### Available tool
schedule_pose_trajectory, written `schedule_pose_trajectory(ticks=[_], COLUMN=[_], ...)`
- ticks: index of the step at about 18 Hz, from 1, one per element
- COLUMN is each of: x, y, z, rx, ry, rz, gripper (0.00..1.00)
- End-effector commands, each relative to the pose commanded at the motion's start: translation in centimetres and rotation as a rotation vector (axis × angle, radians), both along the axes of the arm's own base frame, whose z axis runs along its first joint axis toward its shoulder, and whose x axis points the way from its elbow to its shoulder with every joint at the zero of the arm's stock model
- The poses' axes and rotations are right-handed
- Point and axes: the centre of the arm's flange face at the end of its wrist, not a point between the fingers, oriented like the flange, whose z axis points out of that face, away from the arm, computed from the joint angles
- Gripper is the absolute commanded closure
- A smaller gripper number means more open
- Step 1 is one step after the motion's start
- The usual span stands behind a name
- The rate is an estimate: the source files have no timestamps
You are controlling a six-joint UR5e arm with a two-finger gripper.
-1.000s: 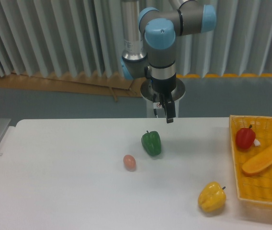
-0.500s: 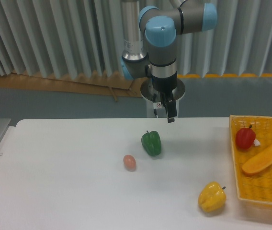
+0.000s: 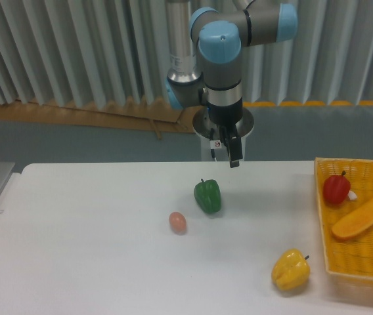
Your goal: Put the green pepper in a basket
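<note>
**Hovering over the worktop, nothing in the fingers**

Watching from my station, I am seeing the gripper (image 3: pixel 231 155) hanging above the back of the white worktop (image 3: pixel 94 249), pointing down. Its dark fingers (image 3: pixel 235 156) are overlapping from this angle, so I cannot tell how far apart they are standing. They are touching nothing and carrying nothing.

The green pepper (image 3: pixel 207 195) is sitting on the worktop below and a little to the left of the gripper in the picture, stem up, well apart from the basket (image 3: pixel 323 223). The basket is lying at the right edge of the worktop, partly out of frame. Inside it a red pepper (image 3: pixel 336 188) is resting near the back, and a long orange vegetable (image 3: pixel 365 210) is lying at a slant beside it.

Outside the basket, a yellow pepper (image 3: pixel 289 270) is sitting just by its near left corner, and a small pinkish egg-shaped thing (image 3: pixel 177 222) is lying near the green pepper.
</note>
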Motion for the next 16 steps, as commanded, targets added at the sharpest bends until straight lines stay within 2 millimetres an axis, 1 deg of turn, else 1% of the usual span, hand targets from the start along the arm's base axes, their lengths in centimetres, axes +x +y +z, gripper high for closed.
schedule_pose_trajectory(ticks=[4, 7, 9, 11, 14, 15, 16], x=[-0.5, -0.5, -0.5, -0.5, -1.0, -1.2, -1.2], y=[-0.4, -0.4, -0.4, -0.4, -0.1, 0.1, 0.2], z=[-0.5, -0.5, -0.5, -0.9, -0.7, -1.0, -1.6], rx=[0.012, 0.02, 0.024, 0.021, 0.061, 0.071, 0.075], ry=[-0.006, 0.0, 0.002, 0.002, 0.03, 0.041, 0.039], rz=[0.188, 0.321, 0.375, 0.427, 0.542, 0.575, 0.608], gripper=[0.0, 0.0, 0.0, 0.0, 0.0, 0.0, 0.0])
